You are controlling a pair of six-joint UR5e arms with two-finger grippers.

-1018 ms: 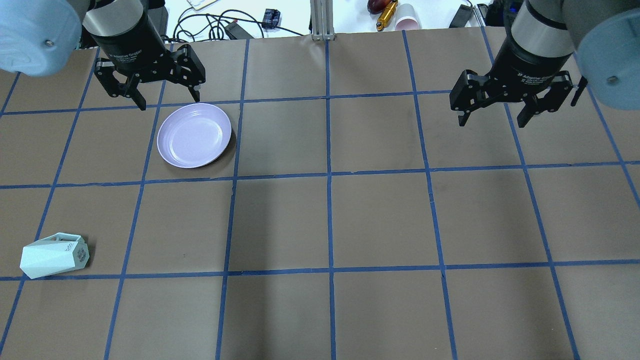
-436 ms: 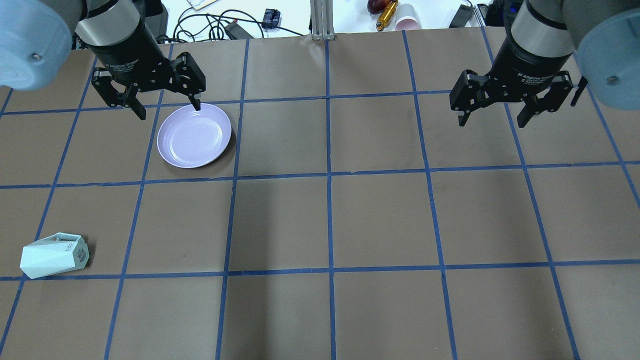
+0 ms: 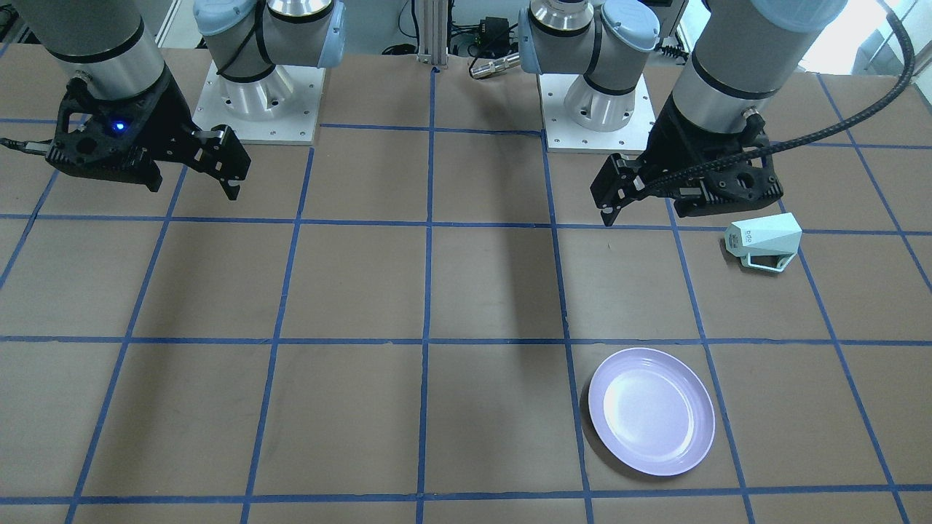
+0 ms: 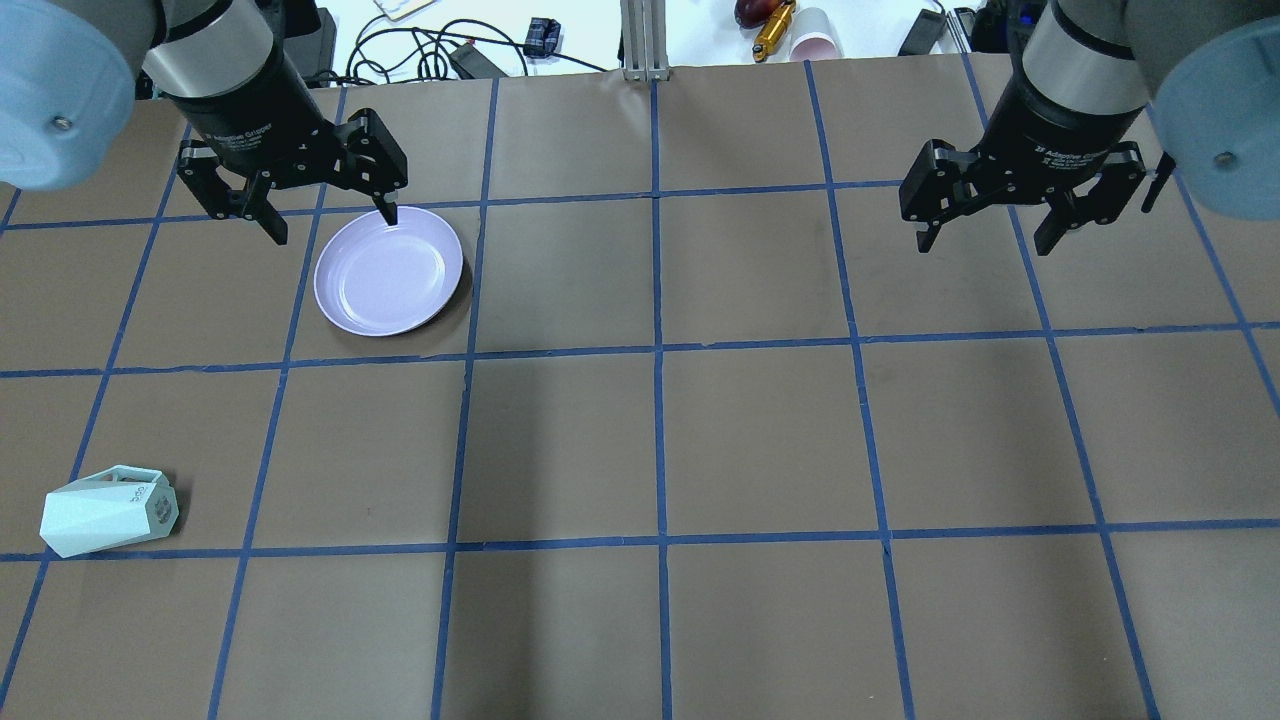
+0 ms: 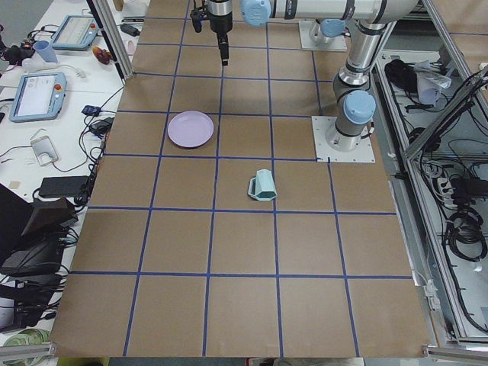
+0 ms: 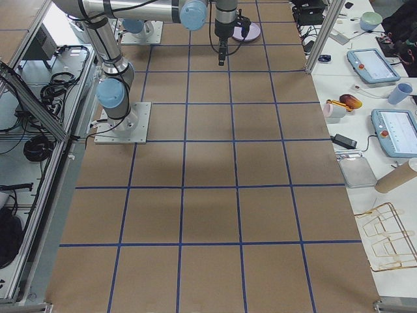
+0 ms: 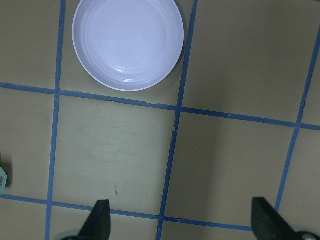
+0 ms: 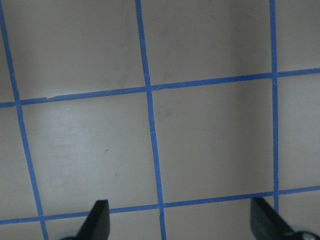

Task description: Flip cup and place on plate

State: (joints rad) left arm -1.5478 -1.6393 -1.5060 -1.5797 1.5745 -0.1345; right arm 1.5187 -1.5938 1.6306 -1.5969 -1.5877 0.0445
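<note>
The pale mint-green cup [image 4: 108, 510] lies on its side near the table's front left, its printed base toward the table's middle and its handle on the far side. It also shows in the front-facing view [image 3: 763, 240] and the left view [image 5: 262, 185]. The lavender plate [image 4: 388, 271] sits upright and empty at the far left, also seen from the left wrist [image 7: 128, 44]. My left gripper [image 4: 333, 222] is open and empty, hovering by the plate's far-left rim, far from the cup. My right gripper [image 4: 985, 240] is open and empty above the far right of the table.
The table is brown paper with a blue tape grid. Beyond its far edge are cables, a metal post [image 4: 645, 40] and a pink cup [image 4: 815, 35]. The two arm bases [image 3: 255, 109] [image 3: 597, 109] stand at the robot's side.
My left gripper has shifted slightly toward the plate, still open. The cup, plate and right arm have not moved.
</note>
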